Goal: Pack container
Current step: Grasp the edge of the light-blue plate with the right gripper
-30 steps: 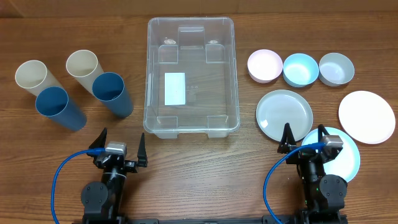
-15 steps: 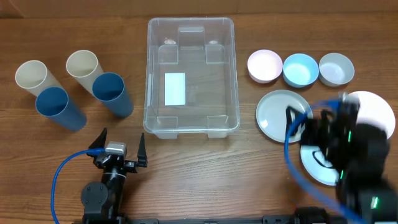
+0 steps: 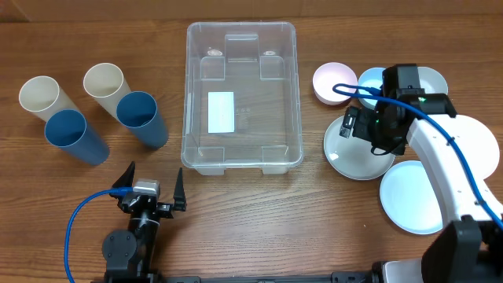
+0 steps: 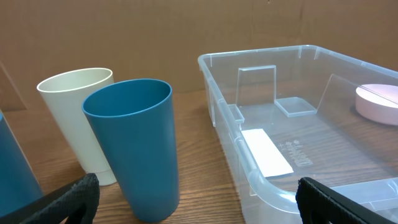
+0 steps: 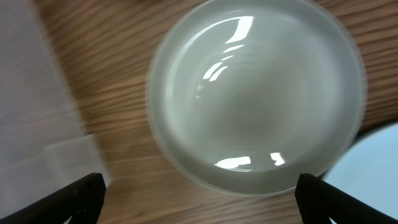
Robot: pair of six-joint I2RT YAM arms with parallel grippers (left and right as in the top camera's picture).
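While right gripper (image 5: 199,190) hangs wide-jawed over grey plate (image 5: 255,93), arm half-covering blue bowl (image 3: 369,77), left gripper (image 3: 155,174) likewise spread near container (image 3: 259,118)

**Wooden table (image 3: 236,224), seen from above.** The clear container (image 3: 267,118) stands at centre. Left of the container are the inner cream cup (image 3: 104,79) and inner blue cup (image 3: 141,116), then the outer cream cup (image 3: 39,94) and outer blue cup (image 3: 75,135). Right of the container is a row of pink bowl (image 3: 332,82), blue bowl (image 3: 369,79) and grey bowl (image 3: 435,81). Below this row lie a pale green plate (image 3: 350,157), a white plate (image 3: 481,145) and a light blue plate (image 3: 405,196).
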